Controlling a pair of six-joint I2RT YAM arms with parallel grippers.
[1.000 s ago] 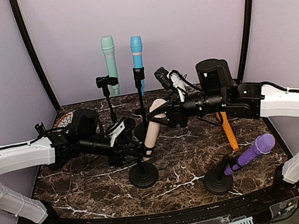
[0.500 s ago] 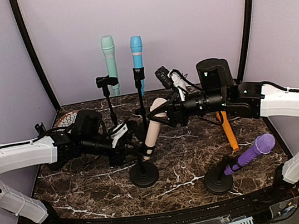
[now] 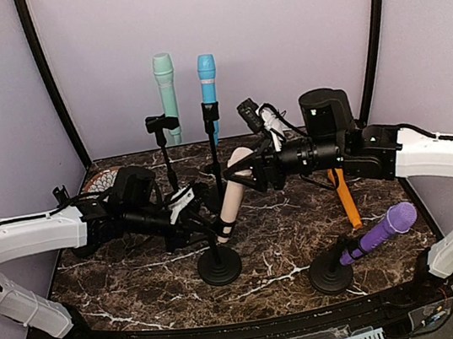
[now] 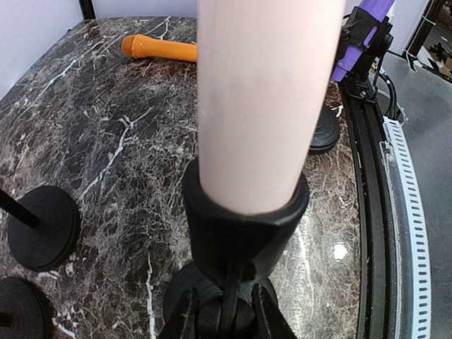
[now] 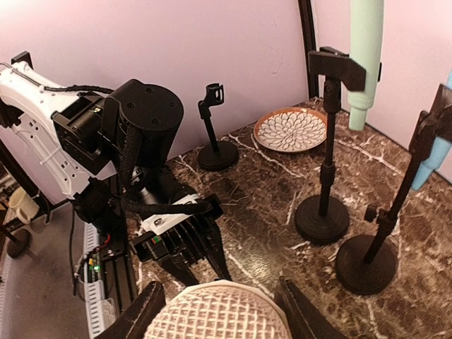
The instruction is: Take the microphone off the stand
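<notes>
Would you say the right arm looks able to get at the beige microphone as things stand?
Likely yes: the right hand flanks the mesh head of the beige microphone, one finger each side, nothing between.

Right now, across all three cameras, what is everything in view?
beige microphone: 1, beige, in the centre stand.
mint microphone: 1, mint, in the left back stand.
blue microphone: 1, blue, in the right back stand.
purple microphone: 1, purple, tilted in the front-right stand.
orange microphone: 1, orange, lying on the table, right.
empty stand: 1, black, short, near the plate.
plate: 1, white and brown, back left.
table: 1, dark marble.
left gripper: 1, fingers either side of the centre stand's stem.
right gripper: 1, fingers flanking the beige microphone's head.
</notes>
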